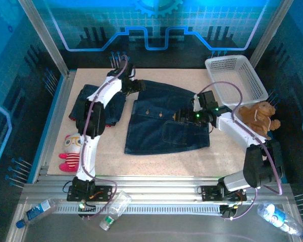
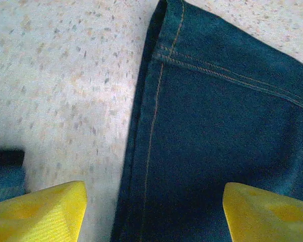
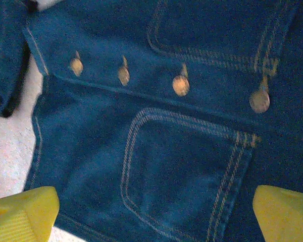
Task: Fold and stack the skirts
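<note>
Left pincer (image 2: 154, 204) and right pincer (image 3: 154, 212) gape empty above a denim skirt (image 1: 164, 126) on speckled table (image 1: 192, 161) between blue walls (image 1: 202, 20).

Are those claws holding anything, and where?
Nothing is held. Both grippers hang open over the denim skirt: left gripper at its edge, right gripper above a pocket.

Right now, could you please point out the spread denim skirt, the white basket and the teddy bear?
spread denim skirt (image 1: 147, 135), top view, front panel.
white basket (image 1: 225, 59), top view, far rim.
teddy bear (image 1: 257, 115), top view, its body.
</note>
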Controlling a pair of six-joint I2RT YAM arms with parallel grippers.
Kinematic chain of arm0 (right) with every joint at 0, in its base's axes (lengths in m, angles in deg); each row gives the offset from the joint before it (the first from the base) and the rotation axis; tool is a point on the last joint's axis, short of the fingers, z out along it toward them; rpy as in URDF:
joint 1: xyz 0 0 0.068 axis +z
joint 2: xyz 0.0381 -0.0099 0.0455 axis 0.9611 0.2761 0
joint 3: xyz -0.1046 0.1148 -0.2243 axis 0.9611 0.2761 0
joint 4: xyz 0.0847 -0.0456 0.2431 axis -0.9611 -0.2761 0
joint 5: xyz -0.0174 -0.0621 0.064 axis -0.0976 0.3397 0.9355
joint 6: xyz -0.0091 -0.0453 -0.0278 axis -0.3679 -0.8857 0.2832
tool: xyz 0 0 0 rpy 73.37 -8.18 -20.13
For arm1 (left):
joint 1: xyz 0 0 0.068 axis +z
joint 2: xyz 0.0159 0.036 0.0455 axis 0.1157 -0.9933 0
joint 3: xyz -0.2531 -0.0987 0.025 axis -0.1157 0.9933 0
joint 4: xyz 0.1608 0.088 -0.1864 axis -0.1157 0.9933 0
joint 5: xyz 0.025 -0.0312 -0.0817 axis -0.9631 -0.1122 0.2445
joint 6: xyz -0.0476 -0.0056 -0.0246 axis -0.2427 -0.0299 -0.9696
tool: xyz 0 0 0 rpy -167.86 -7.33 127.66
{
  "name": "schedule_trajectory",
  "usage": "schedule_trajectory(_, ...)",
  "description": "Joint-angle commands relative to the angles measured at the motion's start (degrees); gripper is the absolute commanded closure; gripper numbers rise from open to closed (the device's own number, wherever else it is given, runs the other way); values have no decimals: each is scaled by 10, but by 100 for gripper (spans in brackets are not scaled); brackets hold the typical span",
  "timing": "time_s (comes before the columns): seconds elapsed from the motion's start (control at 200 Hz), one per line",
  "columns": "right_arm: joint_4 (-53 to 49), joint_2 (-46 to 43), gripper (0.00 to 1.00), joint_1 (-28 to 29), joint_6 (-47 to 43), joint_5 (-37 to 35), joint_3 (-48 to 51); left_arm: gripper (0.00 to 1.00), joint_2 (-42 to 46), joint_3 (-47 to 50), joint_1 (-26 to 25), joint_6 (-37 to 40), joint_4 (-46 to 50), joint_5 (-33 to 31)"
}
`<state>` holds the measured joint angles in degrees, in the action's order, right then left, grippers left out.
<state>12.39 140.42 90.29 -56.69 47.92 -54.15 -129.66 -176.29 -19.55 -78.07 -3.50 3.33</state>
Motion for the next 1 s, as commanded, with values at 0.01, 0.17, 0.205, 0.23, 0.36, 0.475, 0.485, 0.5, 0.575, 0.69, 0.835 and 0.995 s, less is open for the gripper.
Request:
schedule_trajectory(0.01,-34,-17,1,-22,35,-41,34,34,-50,-91,-2,77,23,2)
schedule_trajectory(0.17,-10,-22,1,-52,68,-7,85,41,-121,-166,0,100,28,25)
schedule_trajectory(0.205,-13,-23,2,-54,68,-9,87,42,-133,-181,0,102,31,22)
schedule_trajectory(0.23,-15,-24,2,-55,67,-10,87,43,-140,-188,0,102,32,20)
schedule_trajectory(0.36,-27,-25,2,-59,63,-15,92,52,-159,-199,1,102,13,31)
schedule_trajectory(0.475,-34,-25,2,-60,65,-15,96,57,-174,-210,1,96,4,31)
schedule_trajectory(0.485,-34,-26,2,-60,66,-15,97,57,-175,-213,1,95,4,31)
schedule_trajectory(0.5,-34,-25,2,-60,66,-16,98,57,-178,-216,2,94,5,32)
schedule_trajectory(0.575,-35,-29,2,-60,67,-15,101,61,-190,-230,3,88,-1,44)
schedule_trajectory(0.69,-38,-33,2,-60,72,-15,109,64,-207,-245,3,84,-14,58)
schedule_trajectory(0.835,-37,-28,2,-61,77,-3,121,74,-220,-269,5,78,-21,64)
schedule_trajectory(0.995,-66,1,1,-64,91,-7,119,88,-211,-269,6,76,-47,61)
